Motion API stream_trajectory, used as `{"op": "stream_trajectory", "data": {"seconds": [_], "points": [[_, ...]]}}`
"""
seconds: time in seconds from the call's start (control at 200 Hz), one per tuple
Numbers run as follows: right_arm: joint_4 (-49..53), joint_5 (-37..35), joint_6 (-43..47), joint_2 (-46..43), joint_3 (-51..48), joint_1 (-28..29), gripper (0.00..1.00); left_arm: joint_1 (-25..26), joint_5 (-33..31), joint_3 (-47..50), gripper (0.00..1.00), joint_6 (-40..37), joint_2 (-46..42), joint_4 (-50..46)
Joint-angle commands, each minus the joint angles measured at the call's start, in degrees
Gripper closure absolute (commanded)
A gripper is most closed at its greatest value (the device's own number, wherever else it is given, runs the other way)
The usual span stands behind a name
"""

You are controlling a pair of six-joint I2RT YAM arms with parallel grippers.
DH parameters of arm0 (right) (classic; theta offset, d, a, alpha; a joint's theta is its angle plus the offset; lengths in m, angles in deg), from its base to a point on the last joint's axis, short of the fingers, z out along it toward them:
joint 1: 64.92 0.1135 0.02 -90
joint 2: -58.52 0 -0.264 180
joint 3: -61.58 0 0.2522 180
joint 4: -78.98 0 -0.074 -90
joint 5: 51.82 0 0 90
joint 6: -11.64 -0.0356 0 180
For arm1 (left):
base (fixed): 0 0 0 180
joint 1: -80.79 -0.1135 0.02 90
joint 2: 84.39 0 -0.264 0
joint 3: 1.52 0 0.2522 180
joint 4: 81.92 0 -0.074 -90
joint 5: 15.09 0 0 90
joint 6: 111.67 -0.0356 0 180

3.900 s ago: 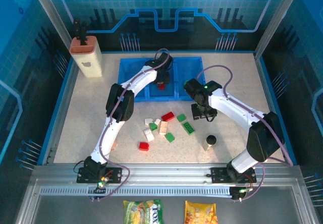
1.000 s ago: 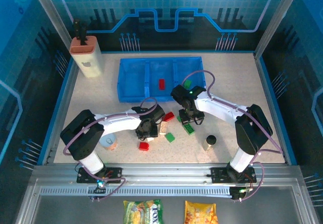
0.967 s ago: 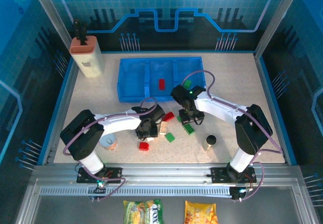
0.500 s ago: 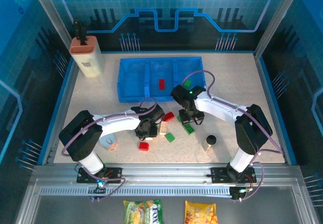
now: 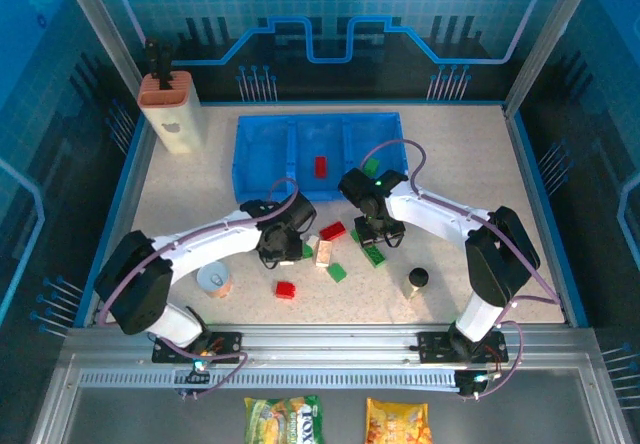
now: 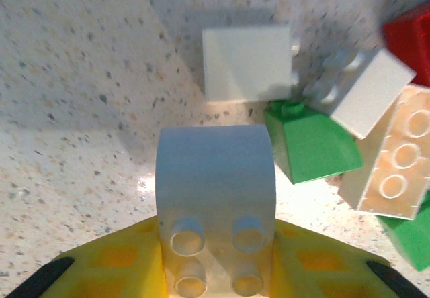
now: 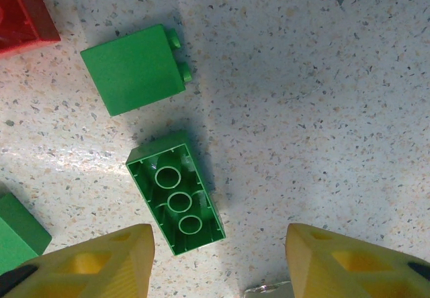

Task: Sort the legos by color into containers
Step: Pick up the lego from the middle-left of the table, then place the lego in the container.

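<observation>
My left gripper [image 5: 277,243] is shut on a white lego [image 6: 215,177], its four studs facing the camera, held just above the table. Below it lie another white lego [image 6: 247,63], a green one [image 6: 312,140] and a cream one [image 6: 396,164]. My right gripper [image 5: 375,232] hangs open over an upside-down green lego [image 7: 176,192], which lies towards its left finger [image 7: 101,264]. A green square lego [image 7: 133,68] lies beyond. The blue tray of containers [image 5: 265,159] stands behind, with one red lego [image 5: 320,166] in its middle compartment.
Loose legos lie between the arms: red [image 5: 333,231], red [image 5: 285,289], green [image 5: 337,272]. A tin can [image 5: 213,282] sits near the left arm. A dark-capped bottle [image 5: 417,281] stands at the right. A beige block with an orange top [image 5: 170,114] is at the back left.
My left gripper closed on the white lego and rose, shifting slightly back and to the left. The right arm has hardly moved.
</observation>
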Motion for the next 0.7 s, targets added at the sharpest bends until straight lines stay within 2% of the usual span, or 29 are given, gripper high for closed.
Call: {"op": "stream_trajectory", "data": {"seconds": [0.0, 0.335, 0.695], "points": [[1.5, -0.6, -1.0, 0.3, 1.0, 0.9, 0.45, -2.6, -0.4, -3.0, 0.65, -4.9, -2.2, -4.3], [2.5, -1.3, -1.3, -0.2, 1.6, 0.8, 0.45, -12.3, 0.1, -13.7, 0.65, -18.3, 0.6, -9.0], [3.9, -2.1, -1.4, -1.2, 1.9, 0.9, 0.45, -21.6, 1.1, -28.8, 0.65, -28.8, 13.8, -8.2]]}}
